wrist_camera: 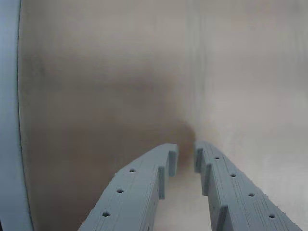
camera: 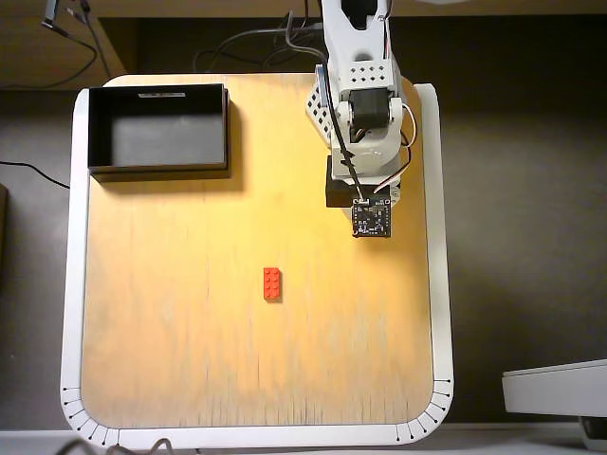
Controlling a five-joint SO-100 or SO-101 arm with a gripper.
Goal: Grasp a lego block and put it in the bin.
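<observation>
The red lego block (camera: 272, 282) lies flat on the wooden board, near its middle, long side running top to bottom in the overhead view. The black bin (camera: 159, 172) stands at the board's upper left and holds nothing. The arm (camera: 360, 114) folds over the board's upper right, well apart from both; its fingers are hidden under it there. In the wrist view my gripper (wrist_camera: 185, 159) shows two grey fingers (wrist_camera: 144, 187) a narrow gap apart, with nothing between them, over bare wood. The block and the bin are out of the wrist view.
The wooden board (camera: 190, 332) has a white rim (camera: 441, 284); the rim also shows at the left of the wrist view (wrist_camera: 7, 120). Cables (camera: 247, 43) lie behind the board. A light grey object (camera: 560, 389) sits off the board at lower right.
</observation>
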